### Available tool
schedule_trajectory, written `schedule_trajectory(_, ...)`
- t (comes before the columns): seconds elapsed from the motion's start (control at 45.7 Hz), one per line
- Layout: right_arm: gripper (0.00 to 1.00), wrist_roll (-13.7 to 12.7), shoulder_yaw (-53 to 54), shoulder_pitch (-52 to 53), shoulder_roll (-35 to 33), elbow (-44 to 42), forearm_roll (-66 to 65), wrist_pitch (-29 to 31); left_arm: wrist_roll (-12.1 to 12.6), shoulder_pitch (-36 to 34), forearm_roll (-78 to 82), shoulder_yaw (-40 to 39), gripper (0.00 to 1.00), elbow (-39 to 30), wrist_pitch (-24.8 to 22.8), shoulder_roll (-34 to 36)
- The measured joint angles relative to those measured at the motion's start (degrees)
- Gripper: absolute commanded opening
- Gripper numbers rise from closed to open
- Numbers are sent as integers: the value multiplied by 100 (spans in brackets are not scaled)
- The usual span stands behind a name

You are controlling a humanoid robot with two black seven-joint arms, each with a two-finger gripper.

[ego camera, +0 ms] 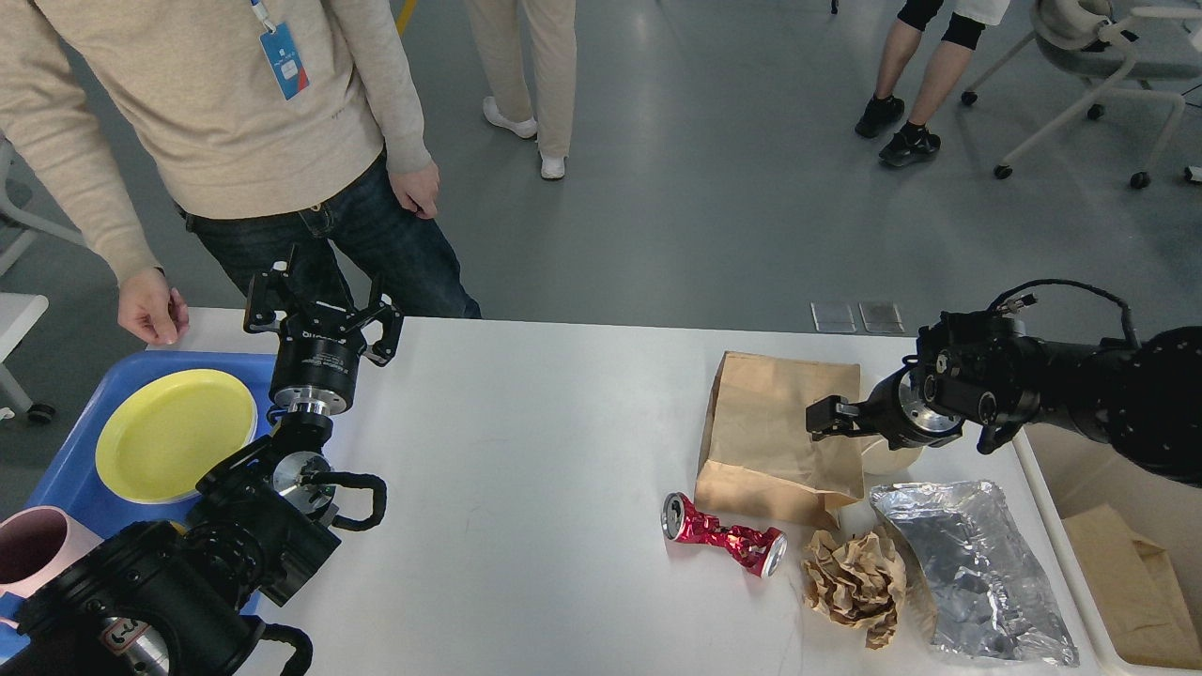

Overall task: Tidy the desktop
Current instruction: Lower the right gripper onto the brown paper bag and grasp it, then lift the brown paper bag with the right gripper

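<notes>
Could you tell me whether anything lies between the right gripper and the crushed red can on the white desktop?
Yes: the flat brown paper bag lies under the right gripper, between it and the crushed red can nearer me on the white desktop.

Both arms are matte black with silver metal rings at the wrists, looping black cables, and small white lettering.

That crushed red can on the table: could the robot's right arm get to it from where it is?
Probably yes. The crushed red can lies in the open on the desktop, nothing on top of it. The right gripper hovers over the brown paper bag just behind it, with bare table beside the can.
</notes>
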Motion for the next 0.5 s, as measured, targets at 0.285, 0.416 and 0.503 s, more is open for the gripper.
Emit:
schedule_trajectory(0.285,0,-17,29,-165,148,-75,-8,44,0,0,1,0,96,0,0,0)
schedule_trajectory(0.416,0,-17,36,-171,151,-63,3,155,0,0,1,0,96,0,0,0)
schedule_trajectory(0.503,0,-17,38,-160,157,-58,12,207,0,0,2,0,96,0,0,0)
